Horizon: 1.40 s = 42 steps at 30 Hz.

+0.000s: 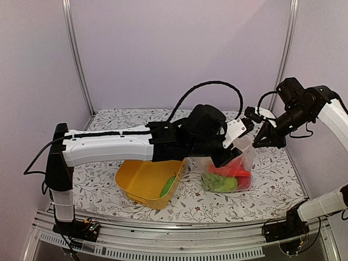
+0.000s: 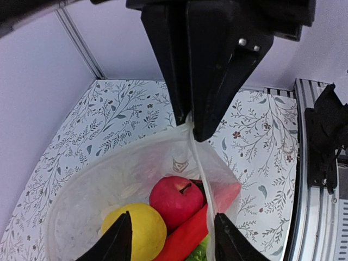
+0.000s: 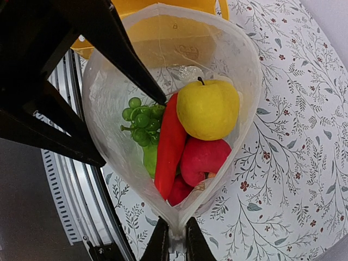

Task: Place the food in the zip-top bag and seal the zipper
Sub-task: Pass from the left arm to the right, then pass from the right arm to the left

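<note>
Pinching bag [image 3: 235, 61] rim, R end effector [image 3: 175, 238]; food [image 3: 207, 109] inside, below

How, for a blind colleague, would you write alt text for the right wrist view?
The right gripper pinches the rim of the open zip-top bag, which holds a yellow apple, a red apple, a red chili and green grapes; the left gripper's fingers hover at its mouth.

- The zip-top bag [image 3: 111, 103] is showing as thin clear plastic film, crinkly and catching glossy highlights.
- The yellow fruit [image 3: 207, 109] and red apple [image 3: 202, 159] are looking like smooth plastic with a soft sheen.
- The red chili [image 3: 169, 147] is reading smooth, nearly matt.
- The green grapes [image 3: 140, 117] are gleaming like glossy beads.
- The yellow basket [image 1: 142, 179] is appearing as smooth, slightly shiny plastic.
- The table cover [image 2: 125, 114] is lying matt, floral-printed.
</note>
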Tool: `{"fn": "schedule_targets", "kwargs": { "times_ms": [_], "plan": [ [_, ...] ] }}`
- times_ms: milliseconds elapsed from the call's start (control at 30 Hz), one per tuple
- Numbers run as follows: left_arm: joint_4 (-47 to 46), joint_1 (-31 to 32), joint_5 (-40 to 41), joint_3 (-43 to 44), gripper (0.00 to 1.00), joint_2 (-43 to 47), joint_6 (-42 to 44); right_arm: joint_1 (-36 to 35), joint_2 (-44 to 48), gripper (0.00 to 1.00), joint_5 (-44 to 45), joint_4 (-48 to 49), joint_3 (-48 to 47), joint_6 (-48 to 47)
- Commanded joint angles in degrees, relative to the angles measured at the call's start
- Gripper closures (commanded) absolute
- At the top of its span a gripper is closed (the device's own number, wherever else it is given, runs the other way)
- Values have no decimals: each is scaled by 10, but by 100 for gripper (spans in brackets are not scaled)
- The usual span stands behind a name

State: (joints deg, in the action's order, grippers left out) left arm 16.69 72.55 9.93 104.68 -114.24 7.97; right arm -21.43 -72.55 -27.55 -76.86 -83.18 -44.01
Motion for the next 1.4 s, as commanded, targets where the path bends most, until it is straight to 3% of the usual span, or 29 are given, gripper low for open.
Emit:
{"fn": "schedule_targets", "kwargs": {
  "times_ms": [0,267,467,500,567,633,733,900,1367],
  "plan": [
    [-9,-11,-57,10,52,-13,-13,-5,14,95,-21,-6,0,-1],
    [-26,-14,-66,14,69,-31,-21,-5,11,96,-40,0,1,4],
    [-40,-21,-55,8,94,-33,-29,-5,16,95,-62,13,7,6],
    [-46,-22,-51,4,97,-30,-32,-5,16,91,-65,18,12,5],
    [-65,-24,-39,-9,100,-23,-44,-3,17,67,-66,40,26,6],
    [-93,-25,-27,-29,100,-8,-58,14,30,54,-90,68,44,11],
    [-124,-27,-16,-50,100,7,-78,46,52,49,-141,97,63,2],
    [-134,-27,-20,-59,100,15,-100,84,75,48,-194,136,108,-4],
    [-146,-28,-14,-88,100,50,-103,94,136,56,-209,308,211,30]
  ]
}}
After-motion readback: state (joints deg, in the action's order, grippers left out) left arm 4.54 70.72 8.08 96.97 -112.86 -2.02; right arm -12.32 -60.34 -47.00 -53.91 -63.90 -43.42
